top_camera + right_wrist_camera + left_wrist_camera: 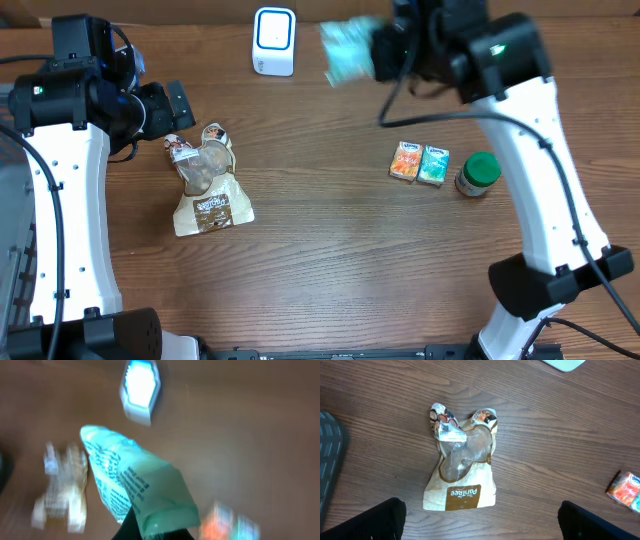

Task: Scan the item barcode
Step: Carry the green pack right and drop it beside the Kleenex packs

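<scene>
My right gripper (385, 50) is shut on a pale green printed packet (347, 50), the item, held in the air just right of the white scanner (274, 40) with its blue window. In the right wrist view the packet (135, 480) sticks out from my gripper (155, 532) toward the scanner (140, 385); the picture is blurred. No barcode can be made out. My left gripper (175, 105) stands open above a brown snack bag (208, 185), which lies flat between its fingers (370, 520) and apart from them in the left wrist view.
An orange box (405, 161) and a teal box (434, 164) lie side by side at the right, with a green-lidded jar (479, 174) next to them. The brown bag (462, 467) lies left of centre on the wooden table (330, 240).
</scene>
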Motion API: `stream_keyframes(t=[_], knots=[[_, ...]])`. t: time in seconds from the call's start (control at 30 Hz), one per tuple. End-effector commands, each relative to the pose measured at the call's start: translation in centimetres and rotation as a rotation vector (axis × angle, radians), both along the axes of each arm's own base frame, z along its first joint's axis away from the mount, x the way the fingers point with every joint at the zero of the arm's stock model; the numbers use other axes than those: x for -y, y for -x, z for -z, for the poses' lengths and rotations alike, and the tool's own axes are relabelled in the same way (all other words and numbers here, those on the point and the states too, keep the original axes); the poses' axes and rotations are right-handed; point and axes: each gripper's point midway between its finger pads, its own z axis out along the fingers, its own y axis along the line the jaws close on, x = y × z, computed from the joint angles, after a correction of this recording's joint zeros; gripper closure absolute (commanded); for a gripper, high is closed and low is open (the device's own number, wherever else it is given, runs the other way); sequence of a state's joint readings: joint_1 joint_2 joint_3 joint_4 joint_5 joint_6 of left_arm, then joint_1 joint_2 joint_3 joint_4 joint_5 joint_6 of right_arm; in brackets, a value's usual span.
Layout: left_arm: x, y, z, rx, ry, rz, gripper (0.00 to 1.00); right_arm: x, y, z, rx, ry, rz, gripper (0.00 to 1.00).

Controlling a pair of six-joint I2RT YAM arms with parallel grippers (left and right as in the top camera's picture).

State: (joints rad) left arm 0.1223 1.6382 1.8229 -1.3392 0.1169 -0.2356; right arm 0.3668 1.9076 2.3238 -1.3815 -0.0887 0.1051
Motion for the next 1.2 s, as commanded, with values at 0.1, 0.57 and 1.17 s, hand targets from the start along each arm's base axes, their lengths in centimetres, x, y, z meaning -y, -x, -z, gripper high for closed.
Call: stream_keyframes(t=[0.1,0.57,1.17], knots=[[0.0,0.1,-0.8,0.024,-0.002,0.005,0.0,4.9,-0.2,8.4,-0.304,-0.058,0.157,0.96],[0.0,0.1,-0.8,0.024,-0.003,0.006,0.0,10.5,-4.1,25.2,-0.256,-0.121,0.313,0.96],[0.0,0.1,-0.8,0.024,-0.003,0.006,0.0,10.7,-3.4,20.8,-0.308,-0.11,0.315,0.0]])
